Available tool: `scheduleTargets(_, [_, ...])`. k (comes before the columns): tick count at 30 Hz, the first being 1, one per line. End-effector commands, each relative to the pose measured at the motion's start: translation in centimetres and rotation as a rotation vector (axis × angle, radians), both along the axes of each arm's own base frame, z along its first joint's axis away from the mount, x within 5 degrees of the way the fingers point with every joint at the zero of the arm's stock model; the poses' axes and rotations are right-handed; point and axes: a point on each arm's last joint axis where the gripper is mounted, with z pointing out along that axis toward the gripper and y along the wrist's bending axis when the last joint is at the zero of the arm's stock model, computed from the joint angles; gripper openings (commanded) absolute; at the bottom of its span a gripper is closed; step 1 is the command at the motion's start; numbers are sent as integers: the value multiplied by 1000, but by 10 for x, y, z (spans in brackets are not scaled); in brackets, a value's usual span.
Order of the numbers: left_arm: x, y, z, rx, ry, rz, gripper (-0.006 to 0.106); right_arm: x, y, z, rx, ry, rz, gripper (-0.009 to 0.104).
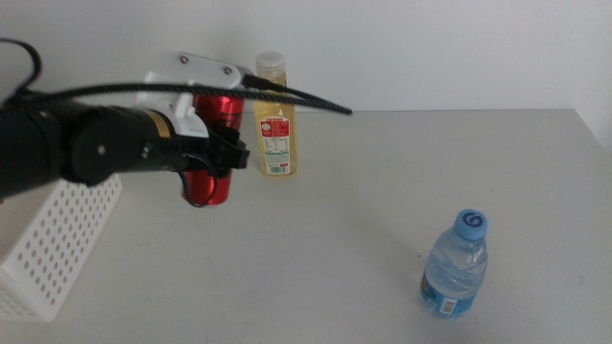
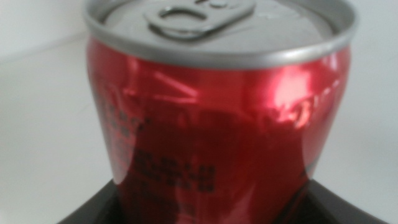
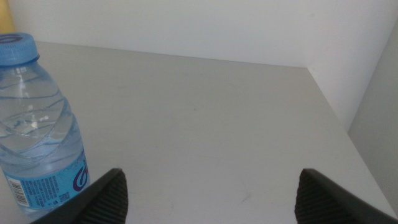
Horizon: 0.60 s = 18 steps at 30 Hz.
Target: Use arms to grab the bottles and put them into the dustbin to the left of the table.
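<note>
Nearest the viewer, right of the red can, stands the water bottle [image 1: 456, 265] on the table [image 1: 335, 239]; the right gripper [image 3: 208, 193] waits beside it, jaws wide and empty. Left of the can sits the dustbin [image 1: 53, 248]. Farther back, the left gripper [image 1: 212, 162] clamps the can [image 1: 212, 143], apparently for carrying binward. Just behind stands the yellow bottle [image 1: 274, 124].

table [image 1: 363, 191] middle: open | obstacles: yellow bottle [image 1: 273, 119] rear, water bottle [image 1: 456, 268] front-right
</note>
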Motion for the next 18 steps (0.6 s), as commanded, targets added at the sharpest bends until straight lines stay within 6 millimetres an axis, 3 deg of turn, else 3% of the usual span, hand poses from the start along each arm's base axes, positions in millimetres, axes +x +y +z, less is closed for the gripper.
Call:
scheduleTargets(1, [1,17,53,-24,-43,49,2,-1,0,11,-7,-103,-6,84])
scheduleTargets(11, [5,104,150,186,56,177,2,-1,0,11,-7,-103,-6,84])
scheduleTargets(14, [5,135,163,200,76,260,2,-1,0,11,-7,-103,-6,84])
scheduleTargets(18, [9,161,159,206,129,327,2,-1,0,11,-7,-103,-6,84])
